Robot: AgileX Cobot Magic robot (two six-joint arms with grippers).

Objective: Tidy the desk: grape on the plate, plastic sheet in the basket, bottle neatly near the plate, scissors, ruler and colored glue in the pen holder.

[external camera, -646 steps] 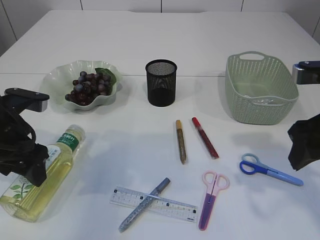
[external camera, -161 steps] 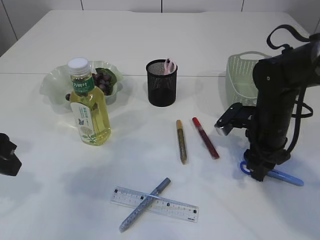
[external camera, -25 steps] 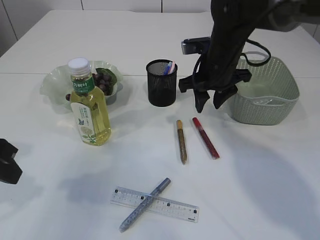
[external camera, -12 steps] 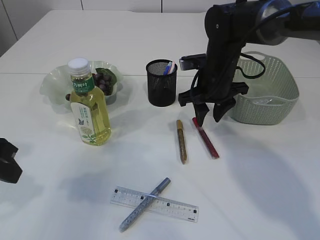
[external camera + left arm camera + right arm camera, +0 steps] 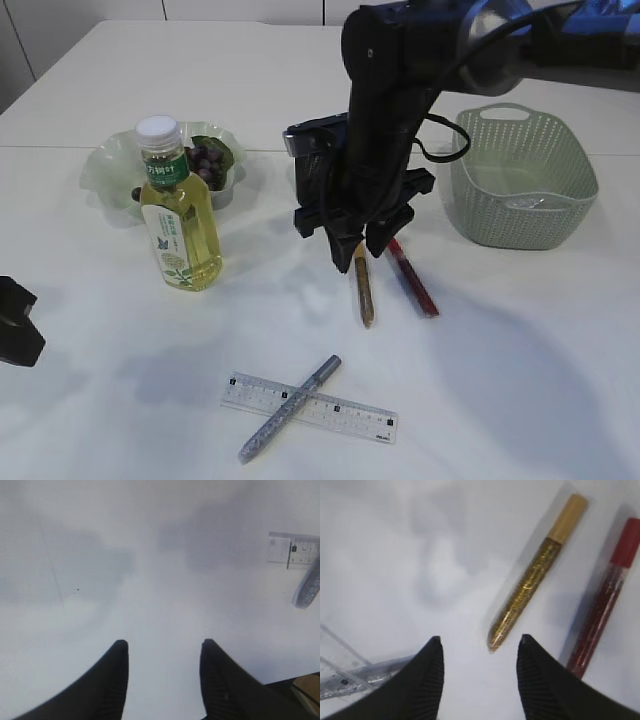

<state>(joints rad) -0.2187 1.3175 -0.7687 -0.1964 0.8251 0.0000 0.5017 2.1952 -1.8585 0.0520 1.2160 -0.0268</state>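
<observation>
Since half a second ago the right gripper (image 5: pixel 358 248) has swung left from the red glue pen (image 5: pixel 411 276) to hover over the gold glitter glue pen (image 5: pixel 536 572), fingers half open and empty; centre them across its middle, then descend squarely. Left gripper (image 5: pixel 162 680) idles half open

Looks like lab/robot test setup — plain white tabletop (image 5: pixel 520 330), white panelled wall behind, desk props laid out w/ mesh pen holder (image 5: pixel 304 170) — no home clutter.
</observation>
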